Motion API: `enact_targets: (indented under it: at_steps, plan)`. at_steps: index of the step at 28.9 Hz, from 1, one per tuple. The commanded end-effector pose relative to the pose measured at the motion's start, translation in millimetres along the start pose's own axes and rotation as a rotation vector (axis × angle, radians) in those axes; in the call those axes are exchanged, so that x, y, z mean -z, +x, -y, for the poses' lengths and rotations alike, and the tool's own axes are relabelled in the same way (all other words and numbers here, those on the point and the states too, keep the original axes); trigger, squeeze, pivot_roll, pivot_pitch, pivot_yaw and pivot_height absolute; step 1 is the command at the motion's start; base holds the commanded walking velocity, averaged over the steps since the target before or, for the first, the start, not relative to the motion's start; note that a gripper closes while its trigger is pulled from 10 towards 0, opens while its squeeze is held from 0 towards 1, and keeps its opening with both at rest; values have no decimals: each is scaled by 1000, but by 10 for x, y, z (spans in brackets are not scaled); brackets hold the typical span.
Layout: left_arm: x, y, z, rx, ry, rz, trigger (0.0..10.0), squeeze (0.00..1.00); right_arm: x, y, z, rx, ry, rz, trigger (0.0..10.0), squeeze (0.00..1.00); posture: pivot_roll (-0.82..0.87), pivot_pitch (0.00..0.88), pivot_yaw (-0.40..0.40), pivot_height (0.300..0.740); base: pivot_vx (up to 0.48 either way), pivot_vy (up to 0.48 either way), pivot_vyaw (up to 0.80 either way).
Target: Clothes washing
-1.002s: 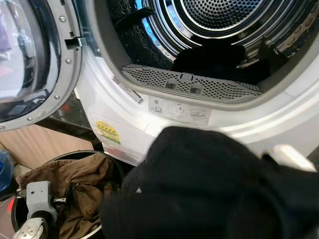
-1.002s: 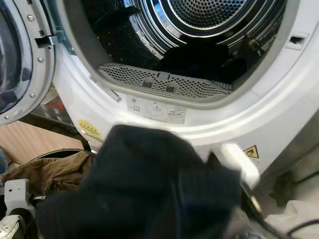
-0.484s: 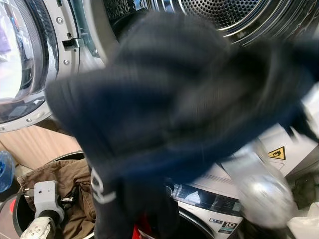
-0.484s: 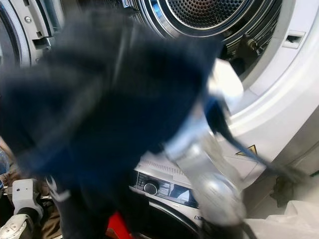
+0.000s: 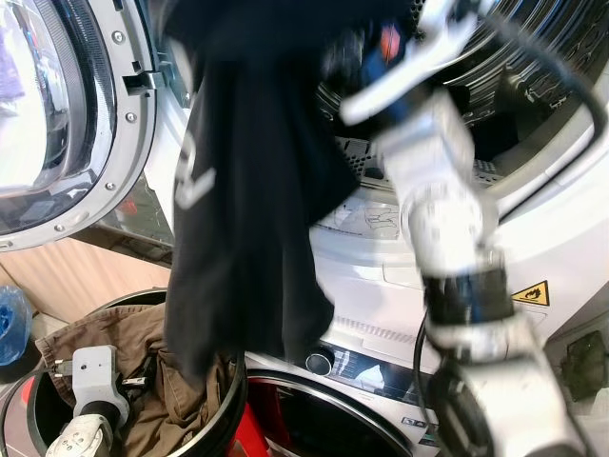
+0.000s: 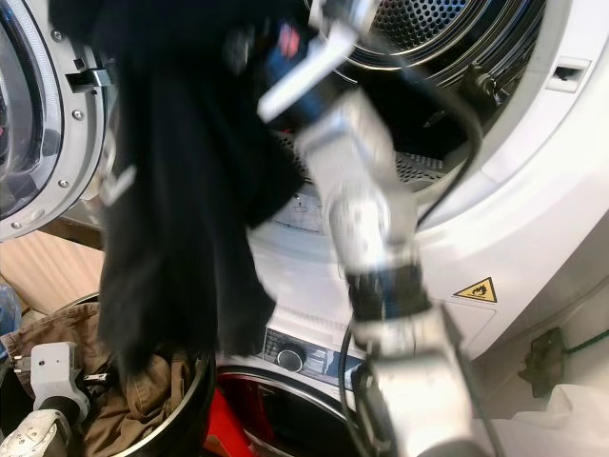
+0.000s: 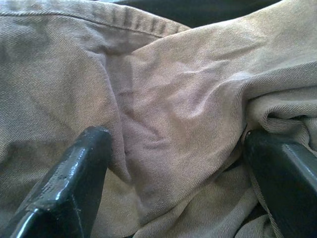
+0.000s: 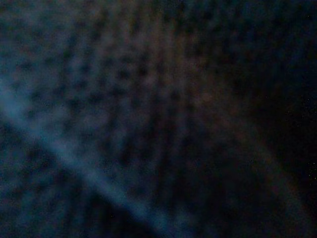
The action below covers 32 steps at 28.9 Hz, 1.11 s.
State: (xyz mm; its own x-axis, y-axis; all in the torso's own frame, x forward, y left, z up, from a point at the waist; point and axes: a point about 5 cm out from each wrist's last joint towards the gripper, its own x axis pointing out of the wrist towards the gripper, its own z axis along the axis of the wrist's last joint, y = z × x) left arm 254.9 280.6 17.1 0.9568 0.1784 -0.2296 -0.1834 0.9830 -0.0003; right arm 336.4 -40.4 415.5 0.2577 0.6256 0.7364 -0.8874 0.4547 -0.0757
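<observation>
Across the top of the frame gapes the dryer, its door swung open at upper left. My right arm reaches up the middle toward the drum; a dark garment hangs from my right pincer down over the basket at lower left. I cannot tell how that pincer's fingers stand. In the basket, my left pincer is spread wide, fingers pressed into brown trousers.
</observation>
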Motion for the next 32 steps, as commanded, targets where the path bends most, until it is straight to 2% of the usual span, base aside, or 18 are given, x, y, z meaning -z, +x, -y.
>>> enact_targets:
  at_steps: [1,3,6,7,8,9,10,13,15,17,23,24,26,28,29,30,31,32]
  plan:
    - [184,-55,118,44,0,-84,10000,0,-100,65,135,85,-52,11,0,0,25,11,9,740,0,0,0]
    - [192,-58,125,47,0,-86,10000,0,-162,119,324,209,-77,-20,0,0,20,11,9,740,0,0,0]
    - [198,-61,127,48,0,-89,10000,0,-197,137,438,271,-103,-51,0,0,19,10,9,740,0,0,0]
    - [202,-62,132,50,0,-90,10000,0,-201,135,490,300,-135,-81,0,0,20,8,8,740,0,0,0]
    - [208,-63,143,54,1,-91,10000,0,-238,119,601,378,-179,-113,0,0,18,6,10,740,0,0,0]
    - [208,-63,143,54,1,-91,10000,0,-238,119,601,378,-179,-113,0,0,18,6,10,740,0,0,0]
    - [213,-64,156,57,0,-92,10000,0,-288,83,713,474,-245,-156,0,0,22,7,7,740,0,0,0]
    - [217,-65,172,61,0,-91,10000,0,-425,11,865,621,-341,-194,0,0,28,6,5,740,0,0,0]
    - [218,-67,174,61,0,-90,10000,0,-462,-9,896,657,-373,-203,0,0,28,6,5,740,0,0,0]
    - [229,-78,167,59,1,-92,10000,0,-601,-73,994,783,-449,-227,0,0,26,7,3,740,0,0,0]
    - [239,-87,164,50,0,-91,10000,0,-718,-176,1082,914,-517,-220,0,0,34,2,-2,740,0,0,0]
    - [234,-85,164,44,-2,-87,10000,0,-745,-238,1121,978,-550,-219,0,0,36,0,-2,740,0,0,0]
    - [232,-82,170,43,-3,-86,10000,0,-726,-273,1139,1002,-551,-222,0,0,37,0,-3,740,0,0,0]
    - [228,-78,175,45,-4,-85,10000,0,-620,-254,1118,957,-519,-252,0,0,38,0,-3,740,0,0,0]
    - [229,-77,182,50,-4,-85,10000,0,-414,-213,1061,869,-497,-316,0,0,36,0,-1,740,0,0,0]
    - [230,-77,185,51,-5,-86,10000,0,-348,-204,1042,841,-492,-337,0,0,35,0,0,740,0,0,0]
    - [237,-79,194,54,-6,-89,10000,0,-129,-193,980,755,-434,-400,0,0,32,0,1,740,0,0,0]
    - [239,-80,198,55,-6,-89,10000,0,-45,-193,954,723,-410,-422,0,0,32,0,1,740,0,0,0]
